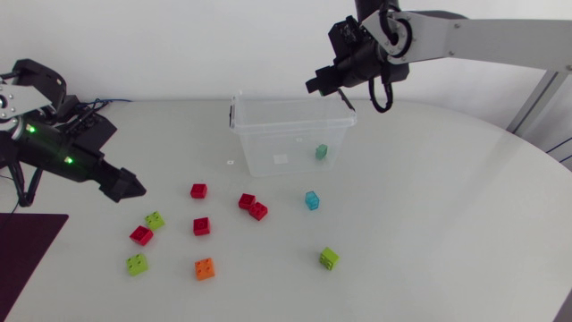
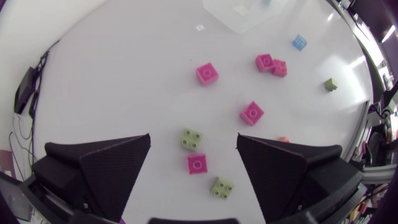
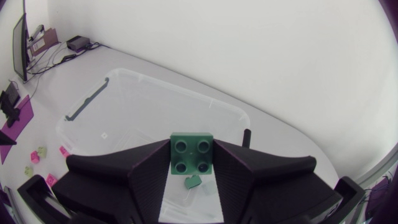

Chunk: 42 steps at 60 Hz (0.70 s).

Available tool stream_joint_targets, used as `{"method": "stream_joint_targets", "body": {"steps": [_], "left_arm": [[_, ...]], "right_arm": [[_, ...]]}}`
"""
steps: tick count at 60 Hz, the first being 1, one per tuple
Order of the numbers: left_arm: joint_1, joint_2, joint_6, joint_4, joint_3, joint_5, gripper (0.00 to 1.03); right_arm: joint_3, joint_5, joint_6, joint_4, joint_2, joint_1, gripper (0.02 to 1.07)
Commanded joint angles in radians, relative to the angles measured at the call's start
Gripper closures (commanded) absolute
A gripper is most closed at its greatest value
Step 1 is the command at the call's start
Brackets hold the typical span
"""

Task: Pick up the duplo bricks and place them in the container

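Front row: closest to you on the tabletop lie the outer lime brick, the orange brick and, well off to the right, the lone lime brick.
Left cluster: just behind them, the low red brick sits just beside the inner lime brick.
Left arm: it comes in from your left edge and slants down toward the bricks. The left gripper hangs above the tabletop, near that cluster. Its fingers are spread wide with nothing between them. Its wrist view looks down through the gap at the inner lime brick, the low red brick and the outer lime brick.
Middle bricks: the centre red brick and the far red brick lie apart. The red pair touch each other. The blue brick lies to their right.
Container: the clear container stands open toward the back of the tabletop, with a teal brick on its floor.
Right arm: it reaches in from your upper right, its last link tipped downward. The right gripper hangs over the right part of the container's opening. Its fingers are clamped on a dark green brick, studs facing the wrist camera, directly above the container's interior.
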Motion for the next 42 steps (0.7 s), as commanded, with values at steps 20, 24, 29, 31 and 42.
{"method": "stream_joint_targets", "body": {"steps": [20,24,29,31,42], "left_arm": [[0.057,0.102,0.19,0.072,-0.159,-0.08,0.07],[0.059,0.138,0.196,0.08,-0.153,-0.082,0.07],[0.051,0.179,0.196,0.109,-0.155,-0.091,0.1],[0.051,0.184,0.196,0.111,-0.155,-0.091,0.1],[0.016,0.248,0.193,0.135,-0.162,-0.106,0.24]], "right_arm": [[0.015,0.059,-0.025,-0.01,-0.012,0.035,0.11],[-0.056,0.061,-0.031,-0.009,-0.08,0.042,0.11],[-0.174,0.061,-0.039,-0.007,-0.192,0.054,0.11],[-0.194,0.059,-0.042,-0.009,-0.207,0.055,0.11],[-0.465,0.056,-0.085,-0.015,-0.432,0.1,0.11]]}}
